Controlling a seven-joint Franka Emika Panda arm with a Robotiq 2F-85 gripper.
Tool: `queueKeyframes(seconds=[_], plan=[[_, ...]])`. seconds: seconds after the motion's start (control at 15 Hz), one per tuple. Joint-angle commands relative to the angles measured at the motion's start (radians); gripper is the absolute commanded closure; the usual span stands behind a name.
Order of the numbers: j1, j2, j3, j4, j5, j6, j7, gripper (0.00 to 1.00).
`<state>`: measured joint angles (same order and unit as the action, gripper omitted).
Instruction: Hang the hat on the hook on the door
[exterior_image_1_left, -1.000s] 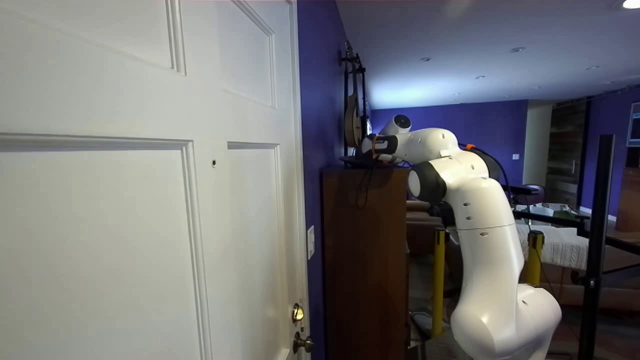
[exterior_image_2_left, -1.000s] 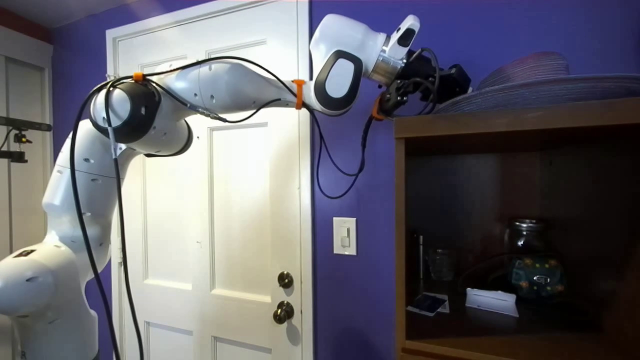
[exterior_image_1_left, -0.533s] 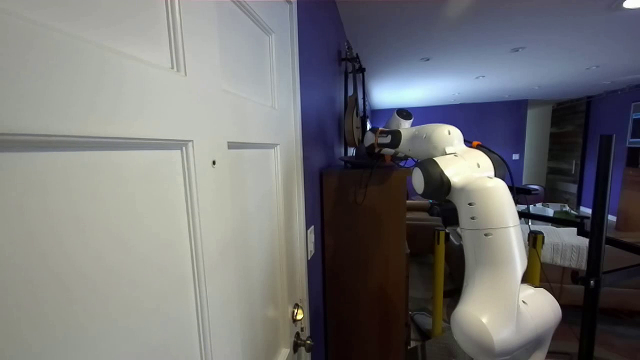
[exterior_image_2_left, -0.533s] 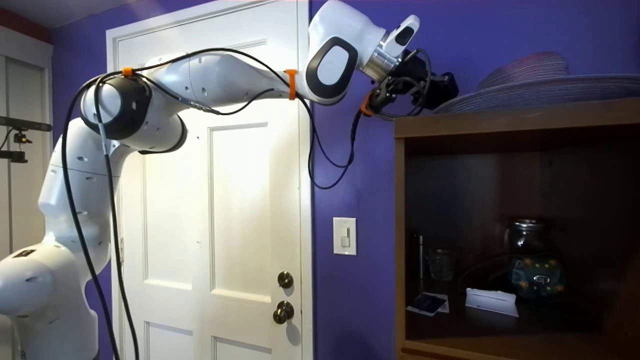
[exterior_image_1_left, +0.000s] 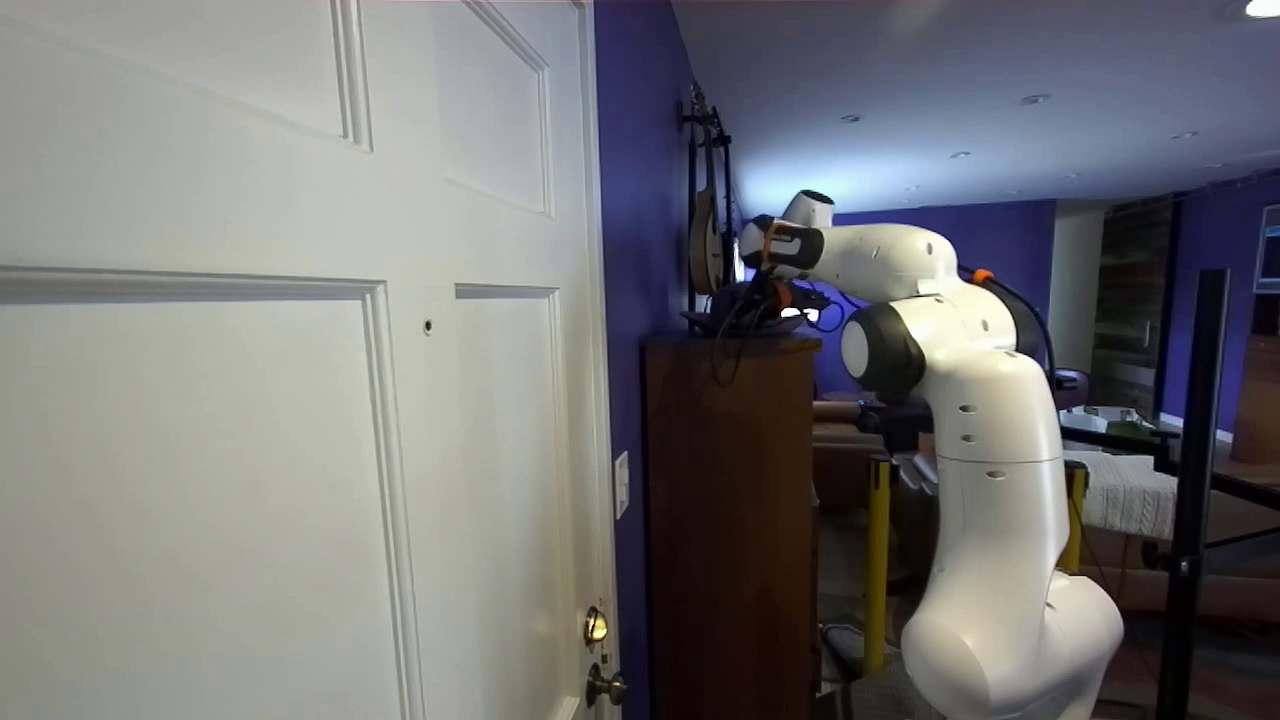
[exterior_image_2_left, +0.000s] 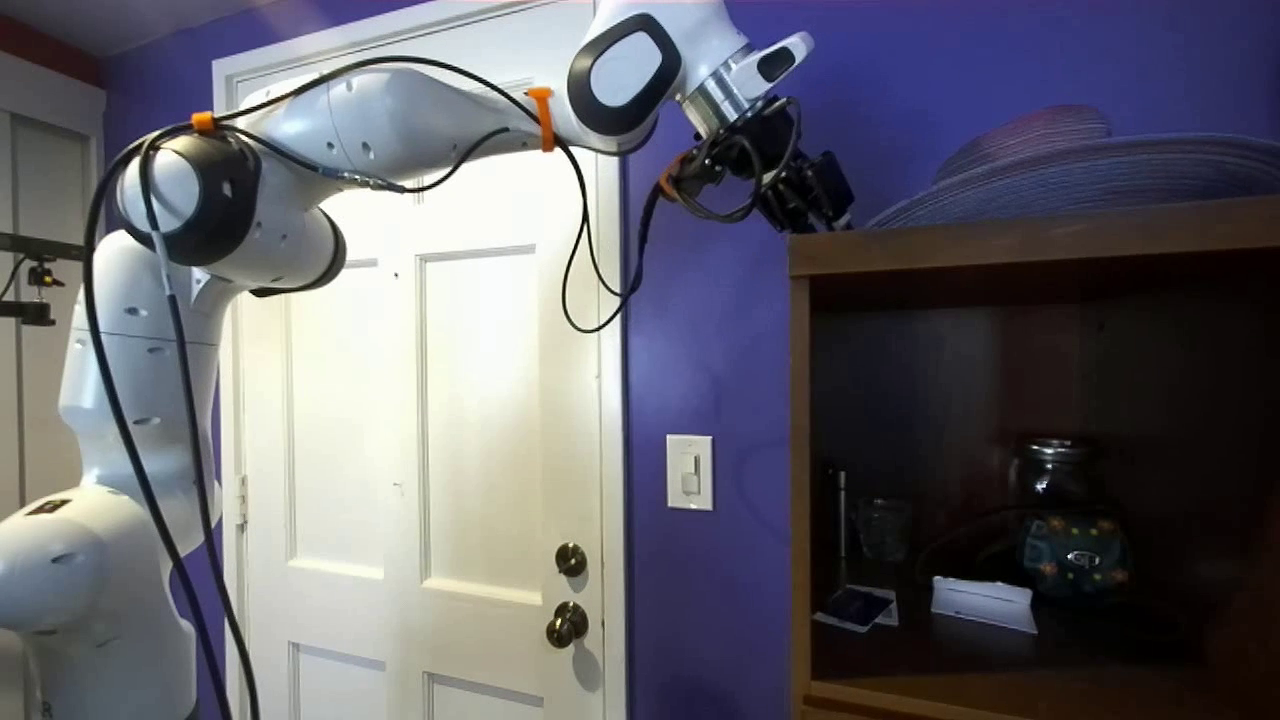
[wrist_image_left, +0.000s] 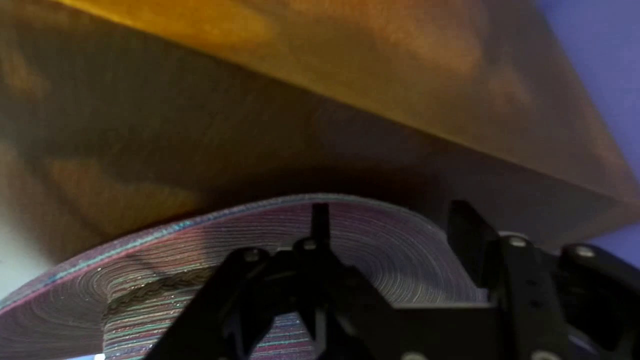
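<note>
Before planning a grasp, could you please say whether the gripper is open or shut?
The gripper is open: in the wrist view its fingers stand apart, the hat showing between.

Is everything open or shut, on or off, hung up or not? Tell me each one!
Door, looks shut
Tool, open
Cabinet, upper front open
Hat, crown up on the cabinet, not hung
Guitar, hung up
Jar, looks lidded
Ceiling light, lit
Light switch, too small to tell

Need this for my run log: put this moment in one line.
hat: on brown cabinet | pincer: open, near hat | hook on door: no hat hanging
</note>
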<state>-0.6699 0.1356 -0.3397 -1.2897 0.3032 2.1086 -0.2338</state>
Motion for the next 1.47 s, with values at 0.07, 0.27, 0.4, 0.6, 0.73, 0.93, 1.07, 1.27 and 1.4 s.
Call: queueKeyframes(seconds=[0.07,0.27,0.4,0.6,0.73,0.93,1.07,1.27,1.4], plan=[[-0.014,-0.010,-0.002,0.049,0.049,-0.105,-0.030,0.02],[-0.015,-0.013,-0.004,0.062,0.059,-0.149,-0.037,0.00],[-0.018,-0.013,-0.003,0.070,0.074,-0.190,-0.050,0.00],[-0.018,-0.010,-0.003,0.078,0.091,-0.237,-0.067,0.00],[-0.017,-0.009,-0.004,0.078,0.089,-0.234,-0.074,0.00],[-0.024,-0.005,-0.013,0.094,0.092,-0.176,-0.075,0.00],[-0.027,0.001,-0.019,0.104,0.085,-0.138,-0.070,0.00],[-0.036,0.017,-0.029,0.119,0.063,-0.087,-0.075,0.00],[-0.045,0.032,-0.035,0.130,0.064,-0.088,-0.124,0.00]])
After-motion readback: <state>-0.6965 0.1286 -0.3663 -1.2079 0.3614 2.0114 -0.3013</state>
